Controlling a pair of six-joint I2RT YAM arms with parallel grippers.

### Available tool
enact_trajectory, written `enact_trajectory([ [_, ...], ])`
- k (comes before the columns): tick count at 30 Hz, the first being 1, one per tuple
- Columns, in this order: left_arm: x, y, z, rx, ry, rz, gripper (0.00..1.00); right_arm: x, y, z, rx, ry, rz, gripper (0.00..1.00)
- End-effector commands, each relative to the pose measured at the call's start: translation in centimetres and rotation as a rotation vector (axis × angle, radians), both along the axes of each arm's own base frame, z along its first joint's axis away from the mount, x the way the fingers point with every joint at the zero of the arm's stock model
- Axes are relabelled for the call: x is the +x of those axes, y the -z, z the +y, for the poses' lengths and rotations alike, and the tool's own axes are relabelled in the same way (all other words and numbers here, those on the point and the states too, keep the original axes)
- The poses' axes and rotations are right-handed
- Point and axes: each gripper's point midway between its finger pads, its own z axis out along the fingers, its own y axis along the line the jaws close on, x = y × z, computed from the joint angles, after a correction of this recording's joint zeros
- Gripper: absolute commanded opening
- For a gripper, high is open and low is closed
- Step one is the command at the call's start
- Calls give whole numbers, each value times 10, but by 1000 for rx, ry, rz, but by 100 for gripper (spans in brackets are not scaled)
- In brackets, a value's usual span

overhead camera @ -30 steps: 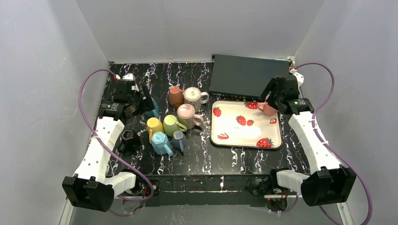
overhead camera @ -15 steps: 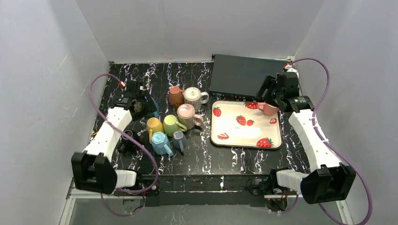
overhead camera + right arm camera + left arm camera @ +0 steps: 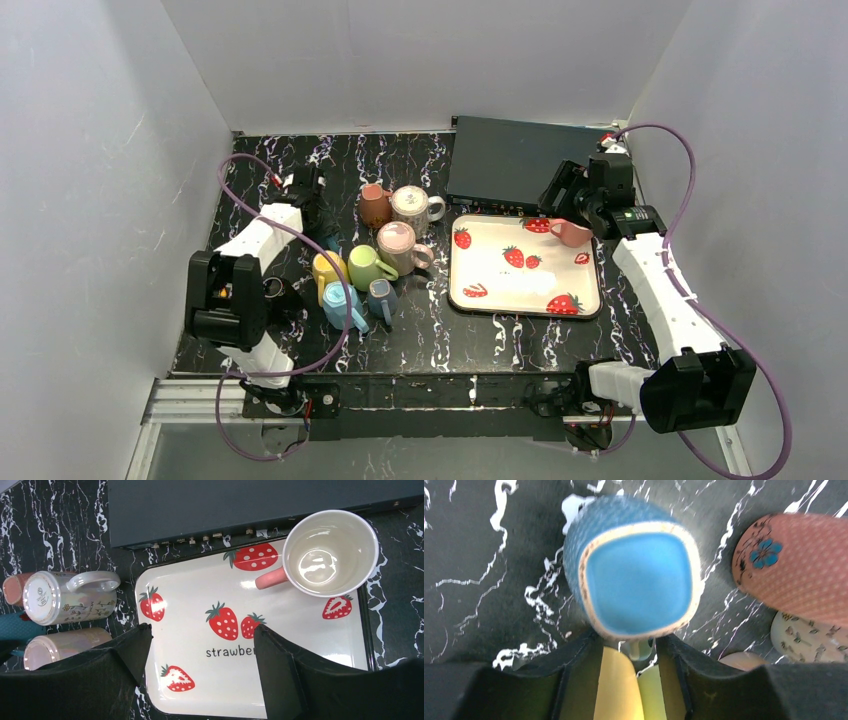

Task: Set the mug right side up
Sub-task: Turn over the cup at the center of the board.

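Note:
A blue mug (image 3: pixel 639 580) stands upside down on the black marbled table, its flat base with a cream ring facing my left wrist camera. In the top view only a sliver of this mug (image 3: pixel 331 240) shows under the left gripper (image 3: pixel 318 224). The left gripper (image 3: pixel 629 642) hangs over it, jaws partly closed. The mug's pale handle (image 3: pixel 642 651) sits between the fingers, with a gap on its left side. My right gripper (image 3: pixel 200 630) stands open above the strawberry tray (image 3: pixel 300 645), holding nothing. A pink mug (image 3: pixel 330 552) stands upright on the tray.
Several mugs crowd the table's middle: a brown-red one (image 3: pixel 374 205), white floral (image 3: pixel 412 205), pearly pink (image 3: pixel 397 243), yellow (image 3: pixel 328 268), green (image 3: pixel 366 266), light blue (image 3: pixel 340 305) and black (image 3: pixel 274 292). A black box (image 3: pixel 520 160) lies behind the tray (image 3: pixel 500 290).
The left arm lowered its gripper over the blue mug, and its jaws narrowed round the handle. The right gripper barely moved.

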Motion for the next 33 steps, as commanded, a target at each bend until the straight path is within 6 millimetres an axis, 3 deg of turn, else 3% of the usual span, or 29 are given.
enact_trajectory([
  [1, 27, -16, 15, 68, -57, -86, 38, 8, -6, 1, -6, -18, -33, 83],
  [6, 29, -15, 19, 101, -62, -82, 25, 8, 0, 5, 8, -32, -20, 82],
  [8, 31, -18, 21, 111, -51, -86, 12, 8, 1, 6, 13, -33, -21, 82],
  [9, 32, -19, 21, 118, -42, -87, 0, 8, 1, 6, 13, -33, -21, 82],
  [16, 42, -60, 20, 133, 20, -168, 0, 4, -8, 13, 45, -67, -59, 88],
  [20, 47, -111, 8, 67, 83, -250, 0, 1, -16, 25, 105, -107, -90, 91],
  [27, 45, -230, -43, -151, 298, -494, 0, -2, -38, 68, 317, -267, -142, 91],
  [33, 8, -305, -117, -420, 609, -643, 0, -12, -98, 115, 712, -393, -314, 91],
])
